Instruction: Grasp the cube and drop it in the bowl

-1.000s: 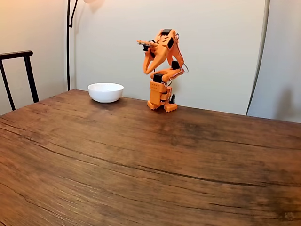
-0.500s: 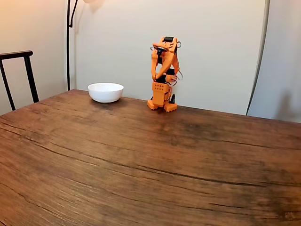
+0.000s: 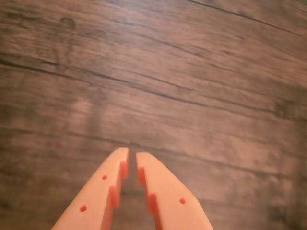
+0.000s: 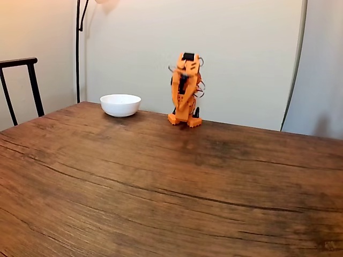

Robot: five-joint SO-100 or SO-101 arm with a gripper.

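The white bowl [image 4: 120,104] stands at the back left of the wooden table in the fixed view. To its right, the orange arm [image 4: 185,91] is folded upright over its base and looks blurred. In the wrist view my gripper [image 3: 132,154] hangs above bare wood; its two orange fingers [image 3: 108,187] are almost touching, with nothing between them. The cube is out of view.
A dark chair back [image 4: 21,80] stands past the table's left edge, and a lamp pole [image 4: 78,48] rises behind the bowl. The wooden table [image 4: 171,182] stretches wide in front of the arm. A pale wall is close behind the base.
The arm has swung from reaching left toward the bowl to facing forward, and has folded in over its base.
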